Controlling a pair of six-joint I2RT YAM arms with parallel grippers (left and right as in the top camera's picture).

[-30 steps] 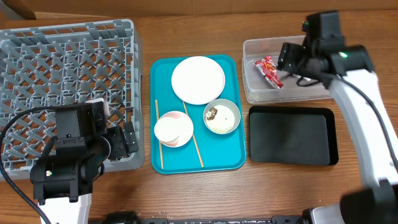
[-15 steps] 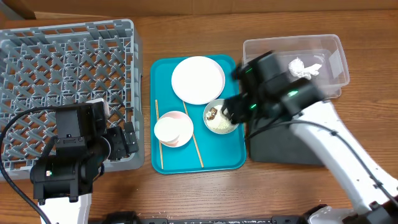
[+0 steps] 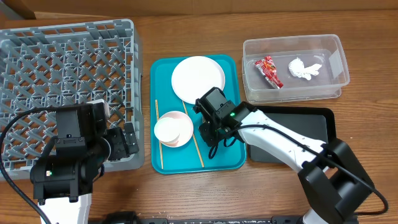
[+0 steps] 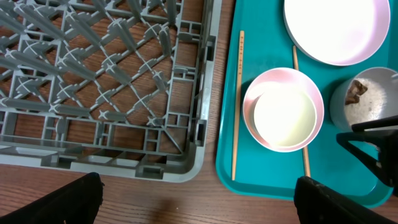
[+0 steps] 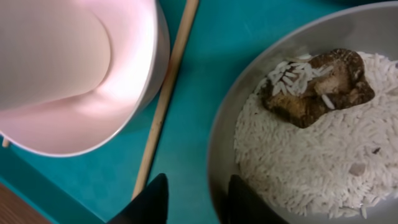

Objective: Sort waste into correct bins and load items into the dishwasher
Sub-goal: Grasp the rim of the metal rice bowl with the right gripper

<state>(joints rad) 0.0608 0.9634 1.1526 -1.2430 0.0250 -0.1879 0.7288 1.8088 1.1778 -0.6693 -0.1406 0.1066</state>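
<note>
My right gripper [image 3: 214,132] is low over the pale grey-green bowl [image 5: 245,71] on the teal tray. In the right wrist view it is open [image 5: 198,179], its fingers straddling the bowl's rim. The bowl holds white rice [image 5: 311,155] and a brown lump [image 5: 320,87]. Next to it a pink bowl [image 3: 173,129] holds the white cup [image 4: 283,115]. Two chopsticks [image 3: 157,134] [image 3: 195,142] flank it. The white plate [image 3: 198,79] lies behind. The clear tub [image 3: 329,59] holds the red wrapper [image 3: 268,70] and the tissue [image 3: 305,68]. My left gripper [image 3: 127,142] is open and empty beside the rack's front corner.
The grey dish rack [image 3: 68,68] fills the left side, with nothing in it. The black tray [image 3: 311,121] lies at the right, partly under my right arm. The teal tray [image 3: 230,158] is in the middle. Bare wood lies along the front edge.
My right arm swung from above the clear tub down to the grey-green bowl on the teal tray. The tissue now shows in the tub. The left arm has not moved.
</note>
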